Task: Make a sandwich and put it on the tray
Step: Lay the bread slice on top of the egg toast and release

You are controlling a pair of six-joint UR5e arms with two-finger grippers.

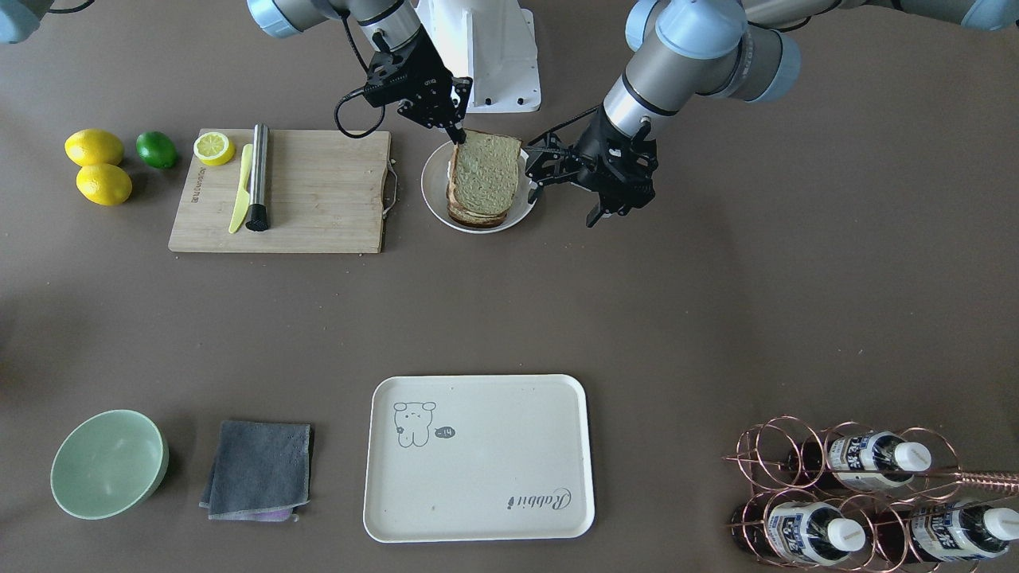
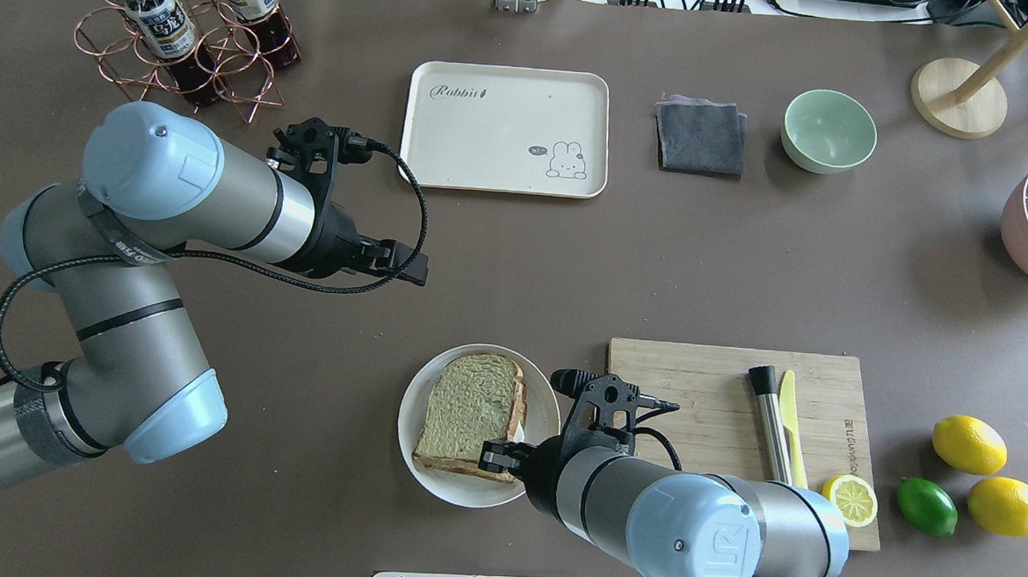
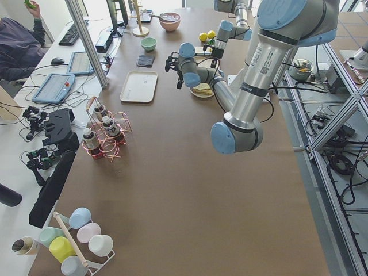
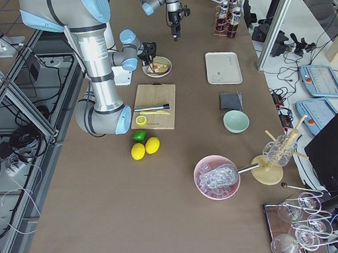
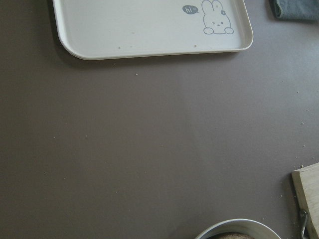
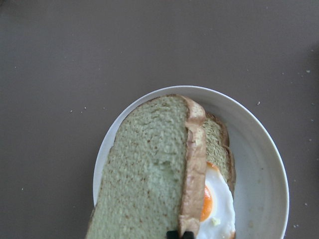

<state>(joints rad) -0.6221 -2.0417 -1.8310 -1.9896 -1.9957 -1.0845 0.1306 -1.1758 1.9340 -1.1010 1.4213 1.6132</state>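
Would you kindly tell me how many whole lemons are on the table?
2. One lemon lies beside the lime, the other lemon next to it, both off the cutting board's end. The lemon half on the board is not counted.

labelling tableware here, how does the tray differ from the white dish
The tray is rectangular and cream, with a bunny drawing and no food on it; the white dish is round, plain and holds the sandwich. The tray is larger than the dish. Both are pale with raised rims.
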